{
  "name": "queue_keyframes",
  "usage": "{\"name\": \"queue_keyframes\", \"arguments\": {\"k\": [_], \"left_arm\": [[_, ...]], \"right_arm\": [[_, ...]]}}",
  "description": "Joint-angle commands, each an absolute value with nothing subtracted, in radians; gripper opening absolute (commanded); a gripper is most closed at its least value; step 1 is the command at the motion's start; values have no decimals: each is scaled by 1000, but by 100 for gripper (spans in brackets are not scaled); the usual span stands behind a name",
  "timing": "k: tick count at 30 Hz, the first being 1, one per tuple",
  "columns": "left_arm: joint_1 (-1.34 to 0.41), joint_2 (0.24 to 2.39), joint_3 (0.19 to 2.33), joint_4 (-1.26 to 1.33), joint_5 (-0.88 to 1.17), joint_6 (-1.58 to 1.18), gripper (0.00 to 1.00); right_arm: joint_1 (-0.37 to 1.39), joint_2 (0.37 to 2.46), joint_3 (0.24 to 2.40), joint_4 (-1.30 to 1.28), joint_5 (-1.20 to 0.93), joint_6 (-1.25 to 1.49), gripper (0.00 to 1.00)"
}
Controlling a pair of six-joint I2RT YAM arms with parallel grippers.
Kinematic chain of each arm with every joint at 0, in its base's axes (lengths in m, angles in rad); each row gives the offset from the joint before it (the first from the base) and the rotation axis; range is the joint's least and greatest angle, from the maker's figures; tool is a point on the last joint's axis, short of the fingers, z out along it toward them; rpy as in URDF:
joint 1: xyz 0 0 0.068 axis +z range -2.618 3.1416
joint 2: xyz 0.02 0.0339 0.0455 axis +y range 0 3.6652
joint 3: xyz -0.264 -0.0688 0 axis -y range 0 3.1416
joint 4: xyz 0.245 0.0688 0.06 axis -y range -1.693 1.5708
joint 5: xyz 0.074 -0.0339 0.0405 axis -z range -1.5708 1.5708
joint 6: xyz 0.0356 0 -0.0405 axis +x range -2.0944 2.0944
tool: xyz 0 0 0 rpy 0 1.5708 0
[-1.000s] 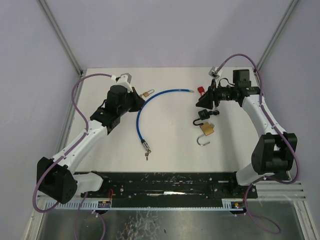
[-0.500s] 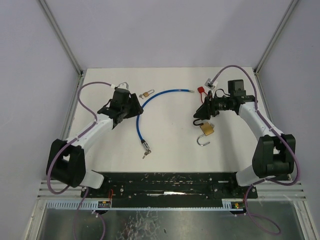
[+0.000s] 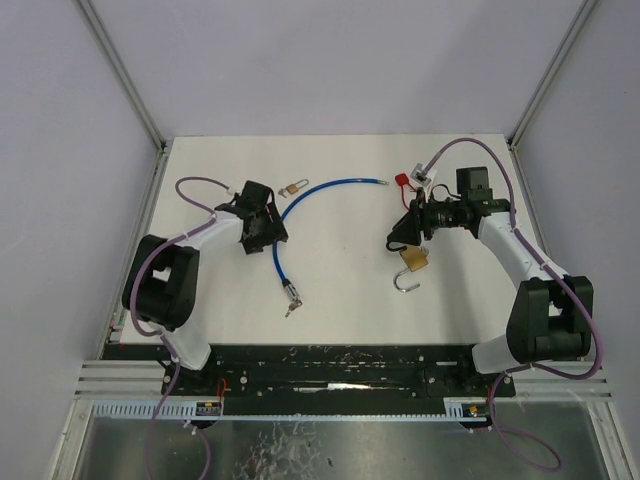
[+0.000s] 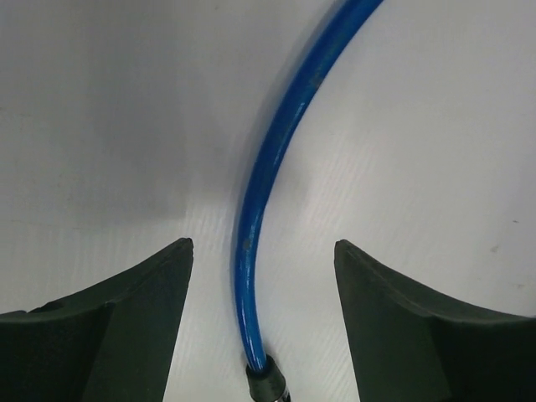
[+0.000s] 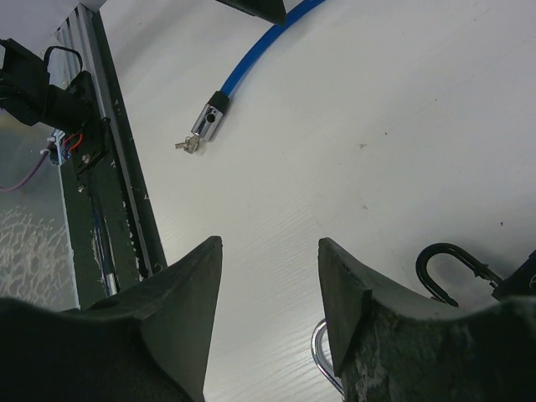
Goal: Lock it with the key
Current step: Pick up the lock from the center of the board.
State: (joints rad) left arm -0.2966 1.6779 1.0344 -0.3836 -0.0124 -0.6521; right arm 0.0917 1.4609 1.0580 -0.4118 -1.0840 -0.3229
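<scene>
Left pincer (image 4: 263, 244) stood wide open and held nothing. Its two dark fingers (image 4: 126, 327) sat either side of the blue cable lock (image 4: 255, 209). The cable ran up through the gap and touched neither finger. From above, this pincer was low over the desk (image 3: 345, 300), left of centre, at the left bend of the cable.

Right pincer (image 5: 268, 247) was also open and empty, with only bare desk between its fingertips. It hung over the right half of the desk, just beside the open brass padlock (image 3: 414, 258). The padlock's silver shackle (image 3: 404, 284) was swung out toward the near edge. A black hook (image 5: 448, 266) lay just beside this pincer, close to the padlock.

The cable arced from the far middle of the desk round to the near middle. The lock barrel (image 5: 211, 114) was at the near end with the key bunch (image 5: 188, 144) right against it. Could not tell if a key sat in the keyhole.

A small brass padlock (image 3: 292, 188) lay toward the far edge, just beside the cable's far stretch and near the left pincer. A red padlock (image 3: 402, 181) lay just past the cable's far tip, right of centre, toward the far edge.
</scene>
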Motion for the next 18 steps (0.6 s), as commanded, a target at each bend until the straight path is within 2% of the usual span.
{"name": "queue_keyframes", "arguments": {"k": [1, 18], "left_arm": [[-315, 1725, 1112, -518, -121, -620, 67], [-386, 1864, 1194, -624, -197, -584, 43]], "right_arm": [[97, 1431, 1056, -379, -1092, -309, 57], [97, 1424, 1049, -376, -1094, -305, 57]]}}
